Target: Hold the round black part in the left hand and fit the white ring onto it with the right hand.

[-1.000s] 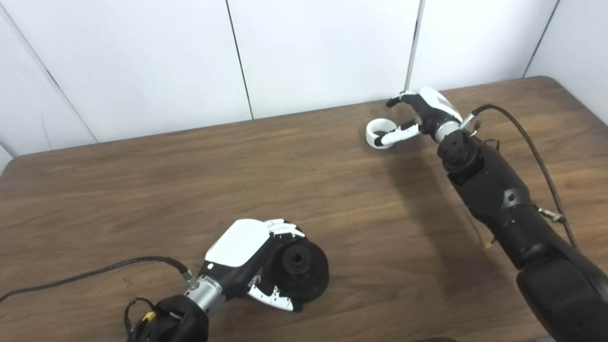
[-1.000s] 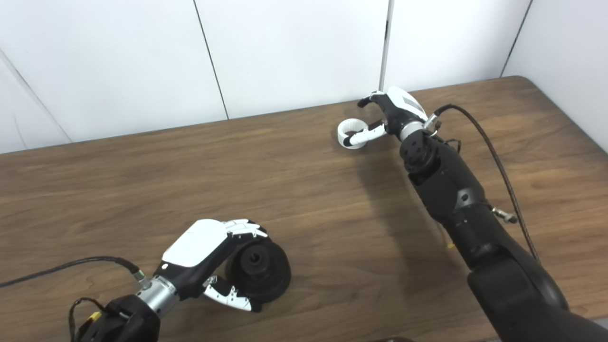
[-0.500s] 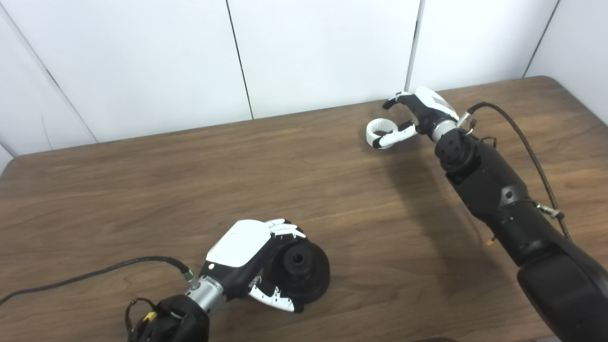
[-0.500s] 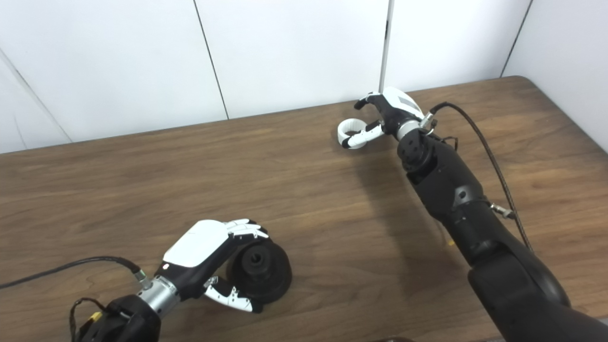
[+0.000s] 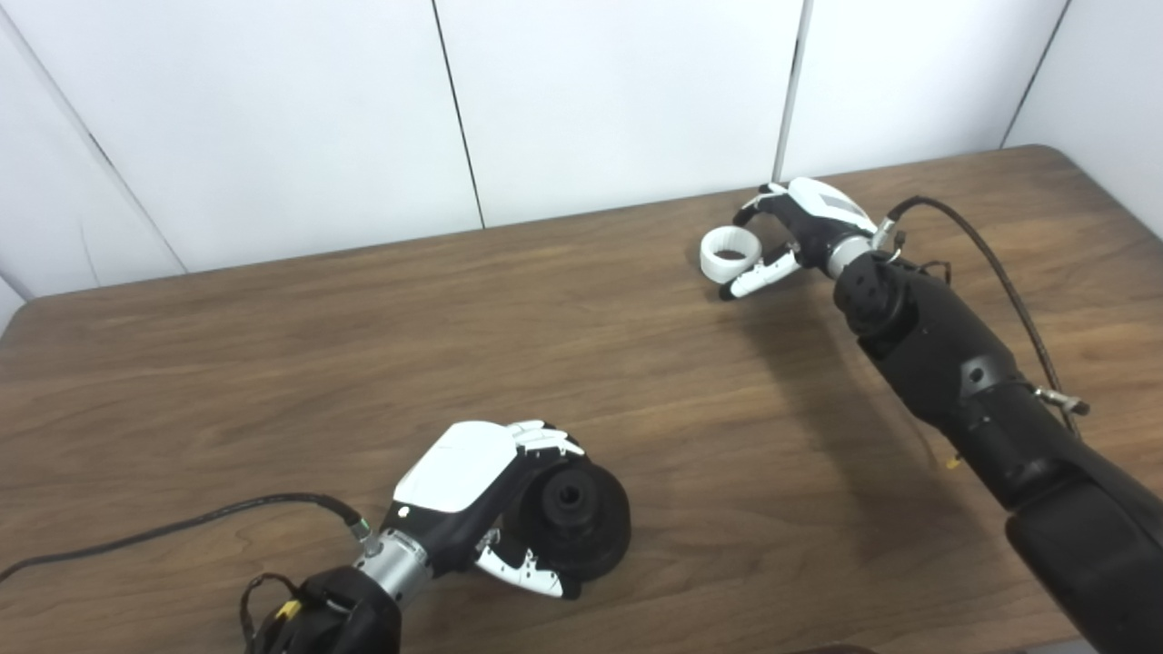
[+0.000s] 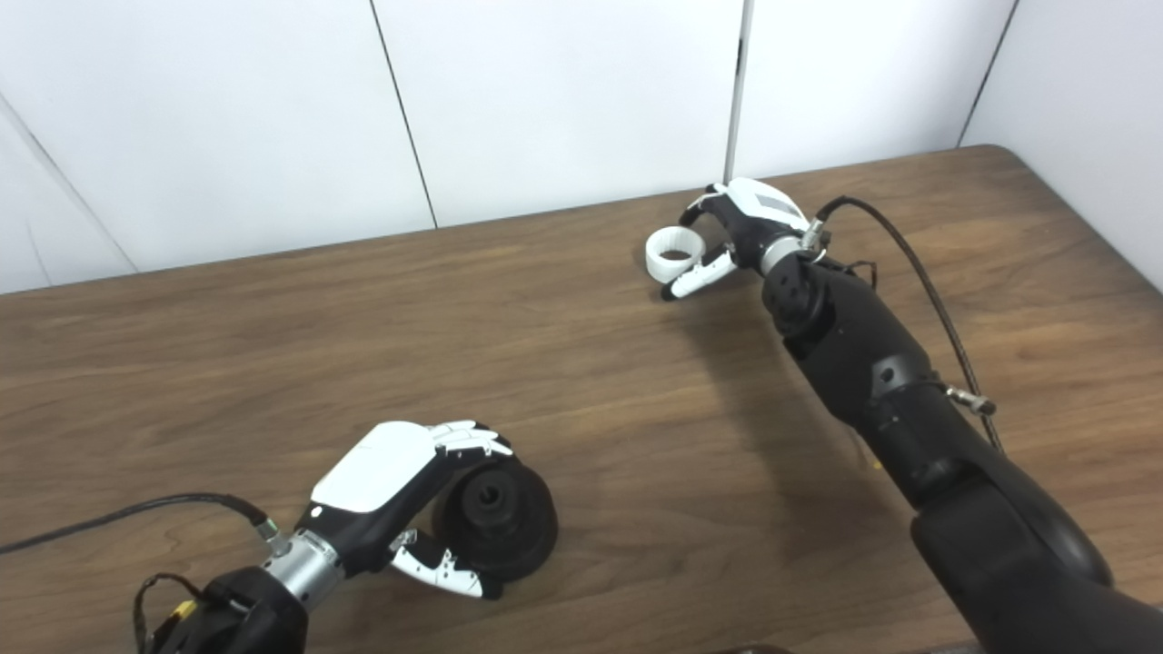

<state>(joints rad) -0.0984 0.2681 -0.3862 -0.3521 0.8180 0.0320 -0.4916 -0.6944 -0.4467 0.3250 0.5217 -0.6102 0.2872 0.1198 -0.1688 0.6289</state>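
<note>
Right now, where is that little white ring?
The white ring lies far back on the wooden table, right of centre near the wall, with the right hand curled around it; the pictures don't show whether it's gripped yet.

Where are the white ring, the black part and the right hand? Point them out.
white ring (image 5: 730,261): left eye view, on its near outer wall.
black part (image 5: 591,536): left eye view, on its front face beside the centre hole.
right hand (image 6: 747,221): right eye view, on the palm below its white back.
</note>
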